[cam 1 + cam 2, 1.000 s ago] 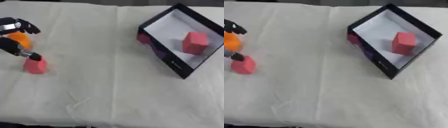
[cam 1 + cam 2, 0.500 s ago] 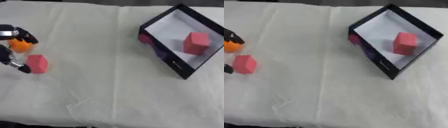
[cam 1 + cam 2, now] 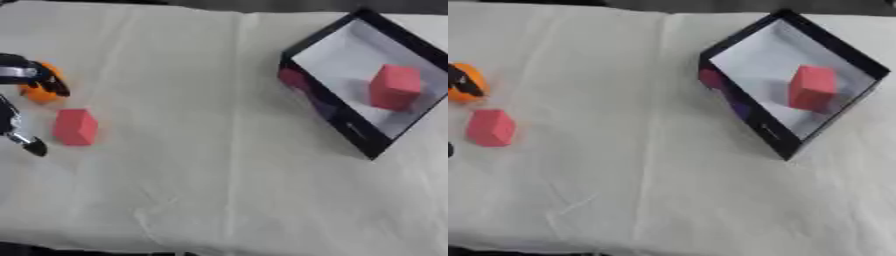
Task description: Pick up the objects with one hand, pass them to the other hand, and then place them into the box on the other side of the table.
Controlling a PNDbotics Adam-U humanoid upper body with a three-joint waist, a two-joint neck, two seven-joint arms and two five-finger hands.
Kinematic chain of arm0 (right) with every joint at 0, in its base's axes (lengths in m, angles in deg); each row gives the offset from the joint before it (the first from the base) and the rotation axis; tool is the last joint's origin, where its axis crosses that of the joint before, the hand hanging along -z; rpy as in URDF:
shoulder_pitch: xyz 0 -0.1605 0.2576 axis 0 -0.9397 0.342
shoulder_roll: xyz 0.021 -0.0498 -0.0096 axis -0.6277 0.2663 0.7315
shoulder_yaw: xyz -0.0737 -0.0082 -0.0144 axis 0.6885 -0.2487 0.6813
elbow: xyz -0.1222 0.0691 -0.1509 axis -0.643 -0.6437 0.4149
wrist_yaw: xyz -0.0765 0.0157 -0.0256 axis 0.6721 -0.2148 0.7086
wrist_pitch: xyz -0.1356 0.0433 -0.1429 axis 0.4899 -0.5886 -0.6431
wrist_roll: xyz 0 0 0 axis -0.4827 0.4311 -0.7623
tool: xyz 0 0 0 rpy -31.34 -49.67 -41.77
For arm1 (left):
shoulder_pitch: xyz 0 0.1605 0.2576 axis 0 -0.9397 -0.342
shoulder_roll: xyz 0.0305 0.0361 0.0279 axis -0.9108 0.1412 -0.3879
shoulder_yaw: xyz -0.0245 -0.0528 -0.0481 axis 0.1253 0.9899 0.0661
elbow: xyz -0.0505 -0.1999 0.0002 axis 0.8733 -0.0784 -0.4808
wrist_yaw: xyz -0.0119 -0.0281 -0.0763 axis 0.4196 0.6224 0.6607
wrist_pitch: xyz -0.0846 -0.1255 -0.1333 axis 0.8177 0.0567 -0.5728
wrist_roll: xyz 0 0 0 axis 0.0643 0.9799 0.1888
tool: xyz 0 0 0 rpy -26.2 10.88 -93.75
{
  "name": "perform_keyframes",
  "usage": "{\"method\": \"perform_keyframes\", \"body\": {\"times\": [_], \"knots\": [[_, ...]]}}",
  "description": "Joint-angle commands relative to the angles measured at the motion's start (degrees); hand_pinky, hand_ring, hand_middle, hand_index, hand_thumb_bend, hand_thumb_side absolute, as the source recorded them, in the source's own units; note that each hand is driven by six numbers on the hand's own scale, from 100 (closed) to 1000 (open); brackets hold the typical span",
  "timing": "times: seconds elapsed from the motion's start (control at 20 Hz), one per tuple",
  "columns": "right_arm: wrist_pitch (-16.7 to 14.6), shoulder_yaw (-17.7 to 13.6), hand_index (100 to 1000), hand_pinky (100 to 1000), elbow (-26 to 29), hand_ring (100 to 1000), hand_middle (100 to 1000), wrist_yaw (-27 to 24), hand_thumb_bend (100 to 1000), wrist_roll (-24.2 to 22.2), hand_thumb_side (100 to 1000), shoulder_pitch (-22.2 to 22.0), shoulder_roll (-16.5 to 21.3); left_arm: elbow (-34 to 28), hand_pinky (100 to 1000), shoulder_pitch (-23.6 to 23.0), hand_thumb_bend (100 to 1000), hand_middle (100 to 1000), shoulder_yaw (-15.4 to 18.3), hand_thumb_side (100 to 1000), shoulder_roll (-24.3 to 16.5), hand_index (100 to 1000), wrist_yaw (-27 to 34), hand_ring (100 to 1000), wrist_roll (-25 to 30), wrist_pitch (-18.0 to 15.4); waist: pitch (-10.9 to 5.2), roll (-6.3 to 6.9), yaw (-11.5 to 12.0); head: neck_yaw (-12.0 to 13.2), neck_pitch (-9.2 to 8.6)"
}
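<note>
Cream cloth [image 3: 201, 150], black box [image 3: 346, 122] holding 1 red block [image 3: 394, 87]

The surface [image 3: 201, 75] is covered in a plain cream-white cloth. The box [image 3: 325, 102] has black walls, a pale white-grey inside and a pink and purple patch on its outer side. A red-pink block [image 3: 395, 87] sits in it. Another red-pink block [image 3: 75, 126] lies at the left. Beside it is an orange object [image 3: 462, 84]. The left hand [image 3: 19, 75] is black with silver.
</note>
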Motion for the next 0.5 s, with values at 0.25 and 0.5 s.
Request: {"method": "perform_keyframes", "body": {"times": [0.25, 0.5], "knots": [[-0.04, -0.26, 1000, 939, 0.81, 934, 1000, 0.89, 100, -0.39, 524, 0.38, 1.47, 1.69, 894, 1.26, 876, 793, -1.11, 298, -0.45, 859, -4.94, 871, -1.82, -1.04, -1.86, 0.6, -0.11, 0.92, -0.19], [0.05, -0.25, 1000, 939, 0.6, 935, 1000, 1.37, 100, -0.6, 521, 0.15, 1.22, 3.34, 880, 1.77, 869, 779, -2.08, 269, 0.78, 832, -8.88, 861, -5.64, 0.06, -1.82, 0.57, -0.18, 1.28, -0.23]]}}
